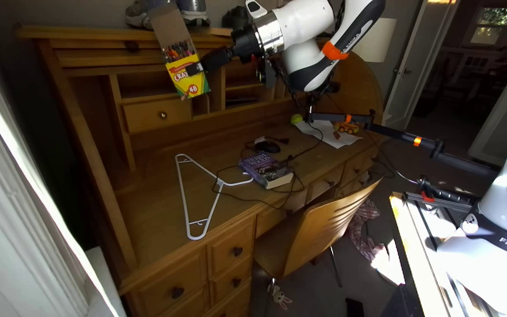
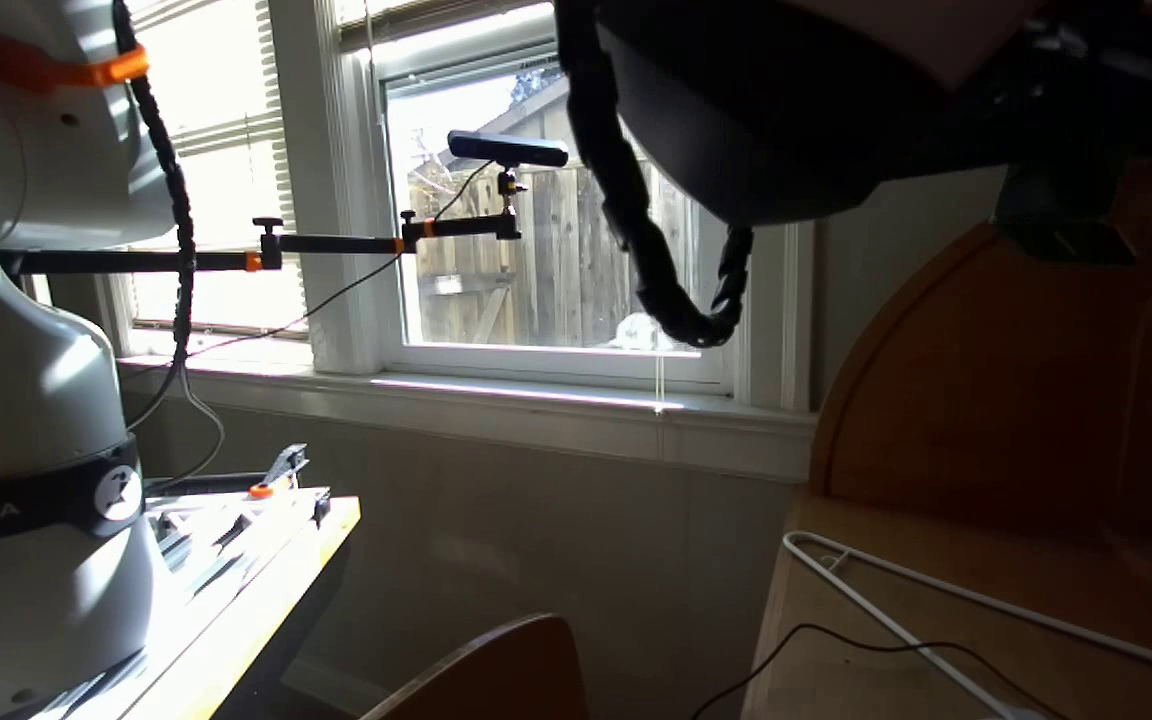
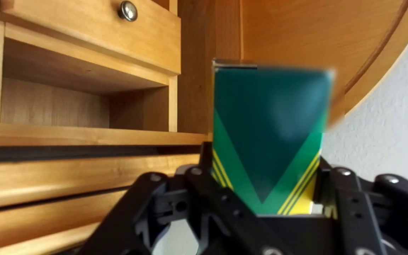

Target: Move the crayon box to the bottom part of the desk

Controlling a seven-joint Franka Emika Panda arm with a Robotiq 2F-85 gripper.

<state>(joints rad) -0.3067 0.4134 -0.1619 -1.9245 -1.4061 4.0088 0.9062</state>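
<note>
The crayon box (image 1: 188,84) is hanging in midair before the cubbyholes (image 1: 141,84) of the table (image 1: 153,211), showing its crayons (image 1: 178,51). The end effector (image 3: 265,161) is clamping it from both sides. Below, a white hanger (image 1: 221,182) and a book (image 1: 266,169) are lying on the table

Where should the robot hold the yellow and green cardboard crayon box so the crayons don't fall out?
Probably as the black two-fingered gripper does: coming from the narrow green side, pinching the broad, flat front and back of the yellow and green cardboard crayon box. That leaves the open top, where colourful crayons show, free and facing up.
</note>
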